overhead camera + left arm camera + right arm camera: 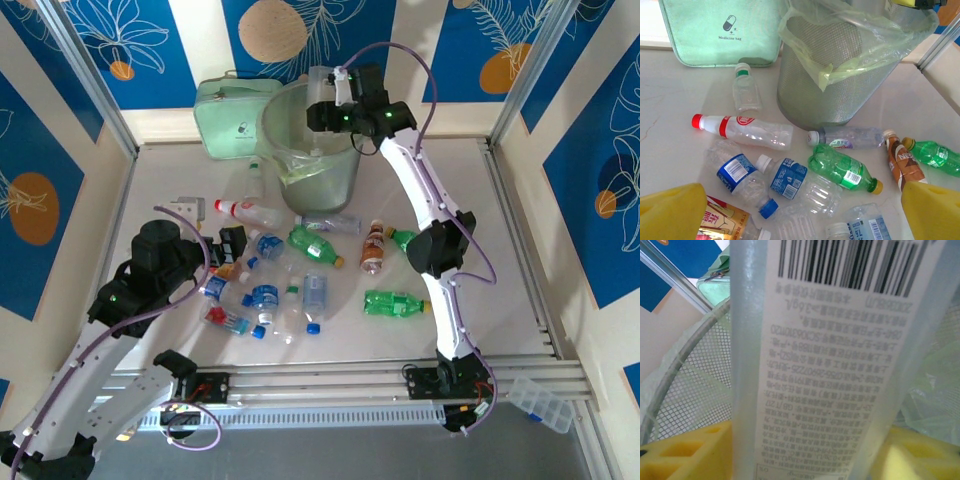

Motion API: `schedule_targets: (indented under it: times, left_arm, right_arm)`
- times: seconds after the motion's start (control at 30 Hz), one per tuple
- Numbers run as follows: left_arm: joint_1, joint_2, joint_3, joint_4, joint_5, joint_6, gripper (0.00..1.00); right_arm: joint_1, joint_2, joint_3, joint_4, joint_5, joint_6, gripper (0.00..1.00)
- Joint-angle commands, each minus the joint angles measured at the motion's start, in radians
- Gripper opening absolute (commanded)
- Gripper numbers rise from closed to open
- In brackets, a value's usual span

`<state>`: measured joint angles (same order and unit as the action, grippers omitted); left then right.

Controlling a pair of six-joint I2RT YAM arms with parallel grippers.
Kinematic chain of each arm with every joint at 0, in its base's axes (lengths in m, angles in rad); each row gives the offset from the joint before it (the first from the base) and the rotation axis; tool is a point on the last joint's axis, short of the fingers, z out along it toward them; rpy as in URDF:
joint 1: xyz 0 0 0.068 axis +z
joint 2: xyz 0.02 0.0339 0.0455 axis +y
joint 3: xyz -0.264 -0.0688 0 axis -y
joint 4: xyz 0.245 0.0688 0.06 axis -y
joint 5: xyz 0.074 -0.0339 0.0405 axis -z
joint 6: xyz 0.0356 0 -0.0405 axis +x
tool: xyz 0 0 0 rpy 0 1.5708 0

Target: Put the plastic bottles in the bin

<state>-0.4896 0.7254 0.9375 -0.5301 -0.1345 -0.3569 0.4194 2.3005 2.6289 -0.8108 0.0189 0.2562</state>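
Over the bin my right gripper holds a clear plastic bottle upside down by its white printed label, the yellow fingers pressed to both its sides, the bin's mesh wall behind it. Several plastic bottles lie on the table before the bin: a red-capped clear one, a green one, a brown one and a blue-labelled one. My left gripper hovers open above this pile, its fingertips wide apart around nothing.
A pale green medicine bag stands beside the bin on the left. A further green bottle lies near the right arm. Metal rails run along the table's near edge, with a clear plastic box at their right end.
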Motion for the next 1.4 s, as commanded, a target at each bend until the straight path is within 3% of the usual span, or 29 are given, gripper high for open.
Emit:
schedule_targets:
  times: [0.0, 0.3, 0.53, 0.63, 0.93, 1.13, 1.23, 1.37]
  left_arm:
    - [-0.01, -0.018, -0.002, 0.023, -0.023, 0.025, 0.99]
    - [-0.01, -0.015, -0.002, 0.022, -0.036, 0.029, 0.99]
    - [-0.01, -0.014, -0.006, 0.028, -0.024, 0.031, 0.99]
    - [-0.01, -0.015, -0.009, 0.033, -0.015, 0.029, 0.99]
    - [-0.01, -0.018, -0.019, 0.041, 0.006, 0.028, 0.99]
    - [-0.01, -0.016, -0.025, 0.041, 0.008, 0.026, 0.99]
    - [-0.012, -0.016, -0.022, 0.044, 0.036, 0.015, 0.99]
    - [-0.015, -0.036, -0.032, 0.069, 0.115, -0.033, 0.99]
  right_arm:
    - [0.012, 0.004, -0.009, -0.028, 0.009, -0.022, 0.73]
    - [0.003, -0.035, -0.007, -0.036, -0.013, -0.008, 0.77]
    - [0.009, -0.13, 0.033, -0.056, -0.033, 0.002, 0.63]
    - [0.032, -0.208, -0.015, -0.065, 0.013, -0.007, 0.61]
    - [0.181, -0.622, -0.52, 0.014, 0.135, -0.046, 0.61]
    - [0.257, -0.921, -0.916, 0.015, 0.197, 0.033, 0.6]
    - [0.306, -1.041, -1.082, -0.03, 0.296, 0.118, 0.61]
    - [0.316, -1.171, -1.271, -0.097, 0.356, 0.37, 0.62]
